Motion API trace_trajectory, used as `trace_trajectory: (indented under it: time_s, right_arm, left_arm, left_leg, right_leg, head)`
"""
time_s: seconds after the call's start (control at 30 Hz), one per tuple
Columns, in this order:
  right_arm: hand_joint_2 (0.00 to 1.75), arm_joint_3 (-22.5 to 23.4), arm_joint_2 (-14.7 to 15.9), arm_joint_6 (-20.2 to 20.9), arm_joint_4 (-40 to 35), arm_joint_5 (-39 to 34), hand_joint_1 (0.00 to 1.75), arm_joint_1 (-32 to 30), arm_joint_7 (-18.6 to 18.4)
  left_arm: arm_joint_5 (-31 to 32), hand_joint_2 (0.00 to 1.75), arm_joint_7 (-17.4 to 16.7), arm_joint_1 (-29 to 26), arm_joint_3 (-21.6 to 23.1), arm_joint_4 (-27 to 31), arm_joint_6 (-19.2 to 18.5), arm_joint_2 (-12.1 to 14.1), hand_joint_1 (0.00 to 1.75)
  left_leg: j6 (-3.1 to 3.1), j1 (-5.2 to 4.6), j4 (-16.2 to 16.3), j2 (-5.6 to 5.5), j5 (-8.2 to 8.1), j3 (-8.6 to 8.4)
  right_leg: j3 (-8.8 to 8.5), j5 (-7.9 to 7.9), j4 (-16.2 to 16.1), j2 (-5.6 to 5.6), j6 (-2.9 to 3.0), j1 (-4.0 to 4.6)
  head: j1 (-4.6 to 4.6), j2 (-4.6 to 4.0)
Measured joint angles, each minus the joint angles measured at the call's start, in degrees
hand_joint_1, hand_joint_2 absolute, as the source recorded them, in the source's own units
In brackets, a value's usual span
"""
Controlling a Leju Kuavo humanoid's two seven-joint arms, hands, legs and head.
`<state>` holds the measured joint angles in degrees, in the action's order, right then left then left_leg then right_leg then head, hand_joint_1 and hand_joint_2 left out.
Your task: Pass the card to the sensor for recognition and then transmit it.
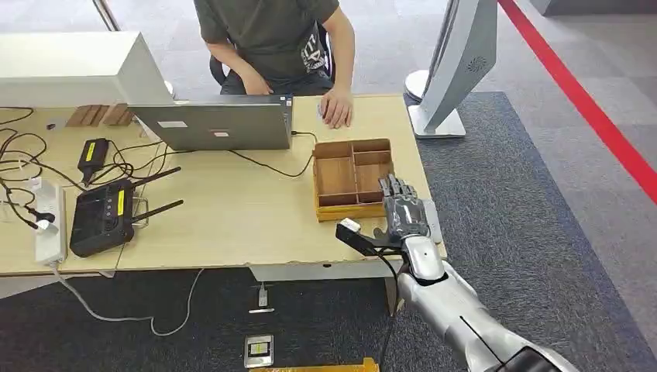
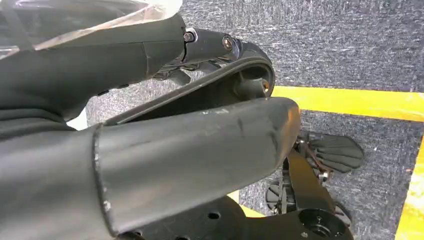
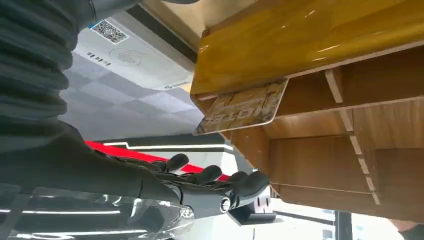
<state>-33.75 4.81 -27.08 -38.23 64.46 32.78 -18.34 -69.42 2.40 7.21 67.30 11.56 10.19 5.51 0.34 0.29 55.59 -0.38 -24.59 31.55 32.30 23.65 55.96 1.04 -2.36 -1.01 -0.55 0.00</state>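
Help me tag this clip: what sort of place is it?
Probably an office or lab test desk: a laptop, a router with trailing cables, and a person seated behind the table.

Right hand outstretched, fingers apart, palm empty.

The light is bright and even from above. The table looks pale, and the shadows under the laptop are soft and small. In the right wrist view, white shiny streaks sit on the yellow wall of the wooden box, and the room past the box is washed out and white. In the left wrist view, the big dark parts up close are fairly sharp, and the carpet behind them looks sharp and grainy.
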Motion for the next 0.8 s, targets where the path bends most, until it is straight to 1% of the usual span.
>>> trace_trajectory:
  time_s: [0.07,0.1,0.13,0.47,0.8]
  right_arm:
    - [1.75,-0.07,-0.07,0.0,0.31,0.0,0.0,0.02,0.0]
    - [1.75,-0.09,-0.09,-0.02,0.48,0.0,0.19,0.02,-0.02]
    - [1.75,-0.13,-0.09,0.0,0.59,0.0,1.75,0.02,0.0]
    - [1.75,-0.31,0.24,1.35,1.62,-0.24,1.75,0.4,-1.18]
    - [1.75,-0.31,0.74,1.75,1.55,-0.15,1.75,0.8,-1.38]
  left_arm:
    - [0.02,0.0,-0.07,-0.02,0.0,0.0,0.02,0.0,0.0]
    - [0.04,0.0,-0.07,-0.02,0.0,0.0,0.02,0.0,0.0]
    - [0.13,0.0,-0.07,-0.02,0.0,0.0,0.02,0.0,0.0]
    - [0.9,0.0,0.13,-0.03,0.0,0.0,-0.04,0.0,0.0]
    - [1.6,0.0,0.15,-0.04,0.02,0.0,-0.48,0.0,0.0]
  left_leg:
    - [0.0,0.0,0.0,-0.01,0.0,0.0]
    - [0.0,0.0,0.0,0.0,0.0,0.0]
    - [0.0,0.0,0.0,0.0,0.0,0.0]
    - [0.0,0.0,0.0,0.0,0.0,0.0]
    - [0.0,0.0,0.0,0.0,0.0,-0.06]
  right_leg:
    - [0.0,0.0,0.0,0.0,0.0,0.0]
    - [0.0,0.0,0.0,0.0,0.0,0.0]
    - [0.0,0.0,0.0,0.0,0.0,0.0]
    - [0.0,0.0,0.0,0.0,0.0,0.0]
    - [-0.04,0.0,0.0,0.0,0.0,0.0]
  head:
    - [0.0,0.0]
    - [0.0,0.0]
    - [0.0,0.0]
    - [0.0,0.0]
    - [0.0,0.0]
